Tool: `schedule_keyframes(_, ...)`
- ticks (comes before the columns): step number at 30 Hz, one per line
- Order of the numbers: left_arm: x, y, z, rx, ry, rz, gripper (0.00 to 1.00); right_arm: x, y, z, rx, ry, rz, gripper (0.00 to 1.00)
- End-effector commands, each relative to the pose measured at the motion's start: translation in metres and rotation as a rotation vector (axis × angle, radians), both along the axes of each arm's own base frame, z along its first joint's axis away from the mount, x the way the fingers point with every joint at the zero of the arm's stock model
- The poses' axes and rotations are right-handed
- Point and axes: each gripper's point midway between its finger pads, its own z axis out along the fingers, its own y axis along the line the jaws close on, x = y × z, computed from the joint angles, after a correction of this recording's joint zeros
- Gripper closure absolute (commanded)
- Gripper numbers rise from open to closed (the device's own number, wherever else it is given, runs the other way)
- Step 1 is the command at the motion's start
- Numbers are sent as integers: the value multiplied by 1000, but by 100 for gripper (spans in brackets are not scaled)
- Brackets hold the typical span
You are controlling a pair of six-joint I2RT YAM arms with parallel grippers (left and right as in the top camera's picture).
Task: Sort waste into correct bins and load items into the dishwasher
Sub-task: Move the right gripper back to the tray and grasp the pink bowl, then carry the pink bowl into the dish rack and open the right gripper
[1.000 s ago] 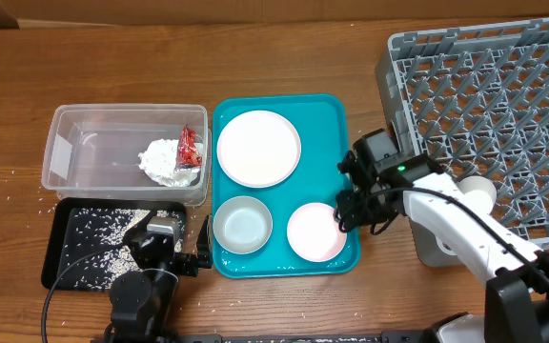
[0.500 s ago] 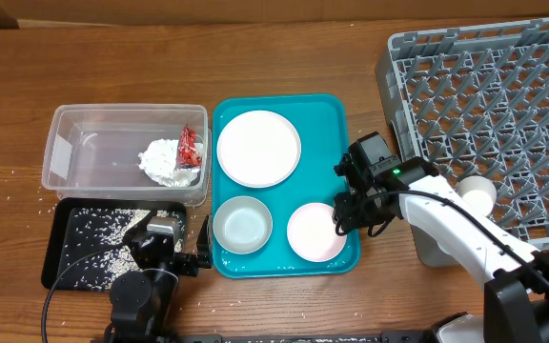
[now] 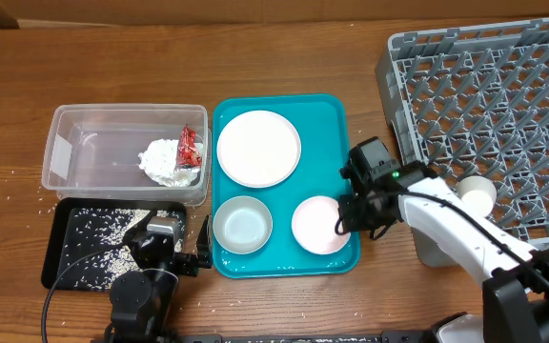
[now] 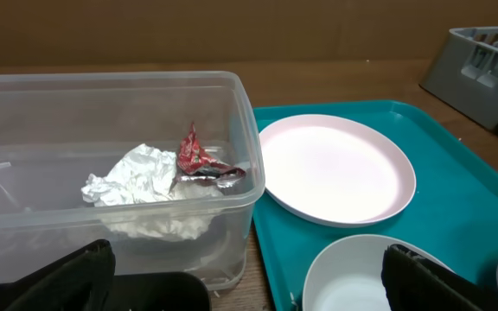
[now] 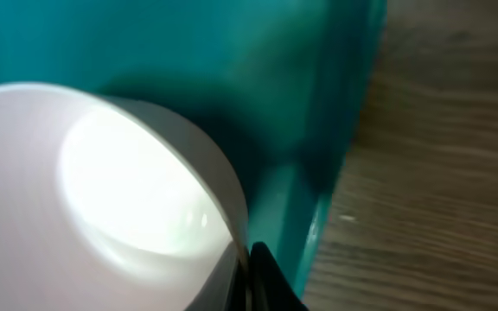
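On the wooden table (image 3: 255,48): teal tray (image 3: 325,119); left of it, clear plastic tub (image 3: 127,108) and black tray (image 3: 52,259); right of it, grey dish rack (image 3: 484,95); stray rice grains (image 3: 12,173) farther left.

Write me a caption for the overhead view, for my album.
Right gripper pinching the pale pink bowl by its rim on the teal tray, grey dish rack alongside.

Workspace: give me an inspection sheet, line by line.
Surface: wooden table, loose rice grains near its left edge.
Job's things: tissue wad and red wrapper in clear tub; rice in black tray; plate, white bowl, pink bowl on teal tray; dish rack at right; chopsticks not seen.
Clutter: nothing seen.
Grippers: left gripper open, by the black tray; right gripper shut on the pink bowl's rim.
Cables: left arm's black cable; right arm's black cable.
Surroundings: brown panel behind the table.
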Motion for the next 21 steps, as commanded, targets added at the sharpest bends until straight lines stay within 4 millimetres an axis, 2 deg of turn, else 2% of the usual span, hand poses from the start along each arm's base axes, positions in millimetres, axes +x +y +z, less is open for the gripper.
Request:
schedule_keyframes(1, 0, 2, 0, 18, -9, 4, 0, 54, -25, 60, -172, -229, -118, 96)
schedule_keyframes(4, 0, 2, 0, 18, -9, 4, 0, 76, -36, 106, -225, -358, -178, 96)
schedule_keyframes(6, 0, 2, 0, 18, -9, 4, 0, 95, -38, 148, -212, -485, -216, 96)
schedule_keyframes(7, 0, 2, 0, 18, -9, 4, 0, 100, -44, 162, -233, -530, -237, 96)
schedule_keyframes(8, 0, 2, 0, 18, -9, 4, 0, 108, -60, 187, -305, -620, -289, 96)
schedule_keyframes(11, 0, 2, 0, 18, -9, 4, 0, 115, -104, 222, -534, -770, -411, 96)
schedule_keyframes(13, 0, 2, 0, 18, -9, 4, 0, 111, -141, 247, -776, -860, -505, 96)
schedule_keyframes(17, 0, 2, 0, 18, -9, 4, 0, 103, -175, 272, -1051, -923, -597, 96)
schedule_keyframes(21, 0, 2, 0, 18, -9, 4, 0, 107, -202, 259, -1140, -854, -635, 96)
